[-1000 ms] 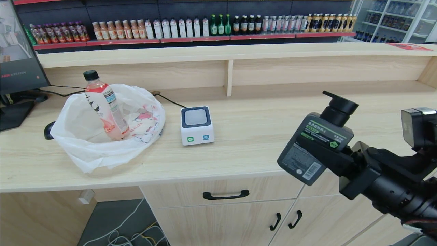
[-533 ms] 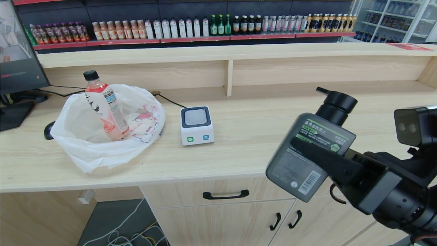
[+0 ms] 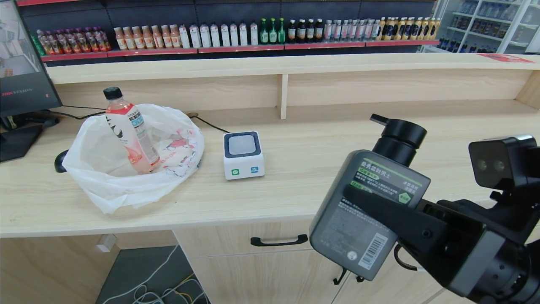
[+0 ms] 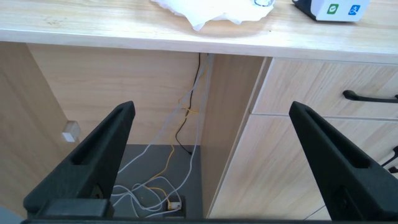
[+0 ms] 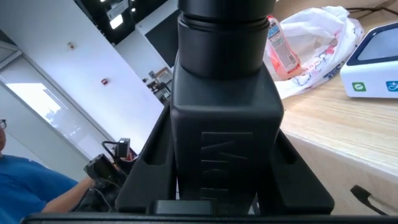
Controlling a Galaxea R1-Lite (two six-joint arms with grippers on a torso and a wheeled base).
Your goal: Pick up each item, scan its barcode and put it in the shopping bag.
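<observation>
My right gripper is shut on a dark grey pump bottle, held tilted in the air over the counter's front edge at the right, its barcode facing up toward the head view. In the right wrist view the pump bottle sits between both fingers. The white scanner stands mid-counter. Left of it the white shopping bag lies open, holding a pink drink bottle that leans upright. My left gripper hangs open level with the counter edge, facing the cabinet front.
A monitor and a dark mouse sit at the counter's left end. A raised shelf runs along the back. Drawer handles show below the front edge, and loose cables hang under the counter.
My right gripper has carried the pump bottle leftward, nearer the head camera. The bag, drink bottle and scanner have stayed put.
</observation>
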